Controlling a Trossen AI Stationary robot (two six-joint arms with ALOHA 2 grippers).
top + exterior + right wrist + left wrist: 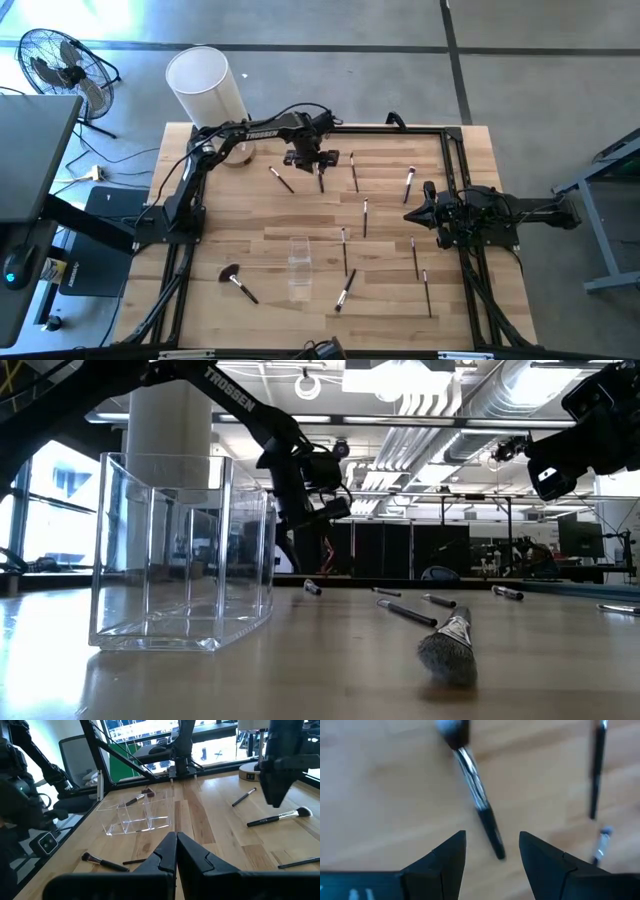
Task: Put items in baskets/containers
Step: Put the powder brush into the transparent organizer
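Note:
Several thin makeup brushes lie scattered flat on the wooden table [240,230]. One with a wide dark fluffy head [234,279] lies near left. The clear container [299,262] [180,555] stands near the middle; no brush shows inside it. My left gripper [318,166] [492,836] is open at the far middle, pointing steeply down above a brush [475,790]. That brush's handle end [497,851] shows between the fingertips, untouched. My right gripper [176,840] is shut and parked at the table's right side [415,213].
A big white cylinder on a wooden base [207,85] stands at the far left corner. Two more brushes [596,770] [601,845] lie close beside the left gripper. A black frame rail [400,128] runs along the table's edges. A fan [60,65] stands off the table.

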